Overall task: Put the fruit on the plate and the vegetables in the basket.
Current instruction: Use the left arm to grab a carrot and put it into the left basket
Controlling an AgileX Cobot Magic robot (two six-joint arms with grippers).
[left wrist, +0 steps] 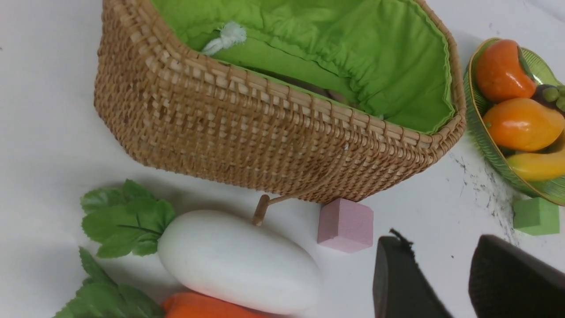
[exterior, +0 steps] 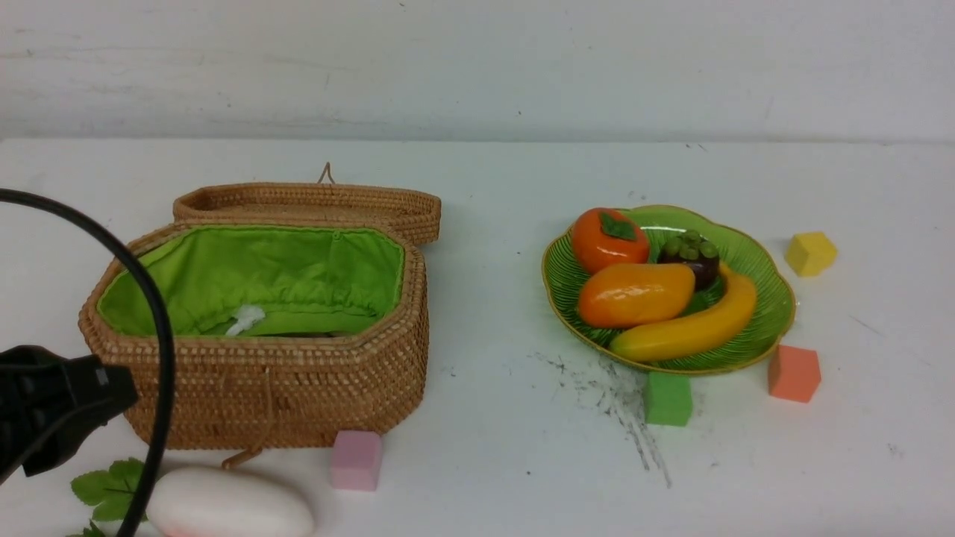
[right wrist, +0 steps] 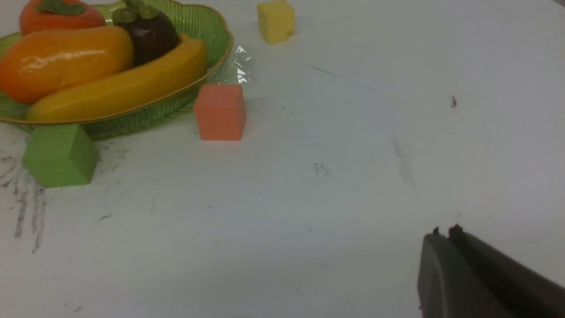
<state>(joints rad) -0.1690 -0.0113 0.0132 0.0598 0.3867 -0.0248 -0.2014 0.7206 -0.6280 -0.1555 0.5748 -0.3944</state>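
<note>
The wicker basket [exterior: 261, 388] stands open at the left, showing its green lining. In front of it lie the white radish [left wrist: 238, 260] with green leaves and, half under it, the orange carrot [left wrist: 198, 308]. My left gripper [left wrist: 437, 249] is open and empty over bare table, beside the radish's blunt end. The green plate [exterior: 768, 298] at the right holds the persimmon [exterior: 608, 239], mango [exterior: 634, 293], mangosteen [exterior: 694, 257] and banana [exterior: 690, 328]. My right gripper [right wrist: 443, 232] is shut on nothing, low over the table, well away from the plate.
The basket's lid [exterior: 313, 203] lies back behind it. A pink cube [exterior: 356, 459] sits at the basket's front corner. Green [exterior: 668, 399], orange [exterior: 794, 373] and yellow [exterior: 810, 253] cubes ring the plate. My left arm [exterior: 52, 406] and its cable [exterior: 153, 321] cross the basket's left side.
</note>
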